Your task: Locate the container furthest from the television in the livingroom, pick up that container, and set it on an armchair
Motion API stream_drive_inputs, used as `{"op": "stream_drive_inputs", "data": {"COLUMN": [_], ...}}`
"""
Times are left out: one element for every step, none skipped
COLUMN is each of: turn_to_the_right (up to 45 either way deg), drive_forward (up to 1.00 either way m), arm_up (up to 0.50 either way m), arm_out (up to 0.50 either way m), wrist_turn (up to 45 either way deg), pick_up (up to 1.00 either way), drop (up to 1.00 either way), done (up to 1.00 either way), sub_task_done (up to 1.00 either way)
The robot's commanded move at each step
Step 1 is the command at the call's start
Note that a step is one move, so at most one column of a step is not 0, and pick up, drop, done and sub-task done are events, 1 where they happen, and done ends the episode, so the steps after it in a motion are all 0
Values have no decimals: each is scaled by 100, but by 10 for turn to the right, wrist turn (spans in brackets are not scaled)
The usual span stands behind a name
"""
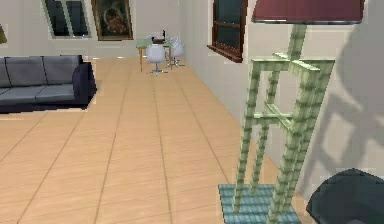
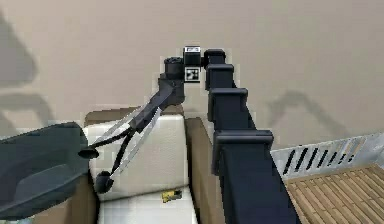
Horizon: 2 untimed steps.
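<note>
Arm (image 2: 240,150) out toward the cream armchair (image 2: 170,150) at arm side view's lower centre, gripper (image 2: 97,167) seen against it, hold impossible to tell; small yellow thing (image 2: 172,195) lies on the seat, but the container, perhaps the dark grey rounded thing at the fingers, isn't set there yet.

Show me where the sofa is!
The sofa is at the forward view's left edge, by the back wall, under a window and left of the painting.

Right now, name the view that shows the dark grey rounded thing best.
The arm side view: the dark grey thing spreads across its lower left, beside the armchair, top edge and front plain. The forward view gives a curved part of it at the bottom right corner, past the lamp.
</note>
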Motion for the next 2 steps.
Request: {"op": "stream_drive_inputs", "data": {"turn_to_the_right": [0, 0], "drive_forward": [0, 0], "arm_up": [0, 0], "arm_out": [0, 0], "wrist_turn": [450, 420], "pick_up": [0, 0], "drop": [0, 0], "done": [0, 0], "sub_task_done": [0, 0]}}
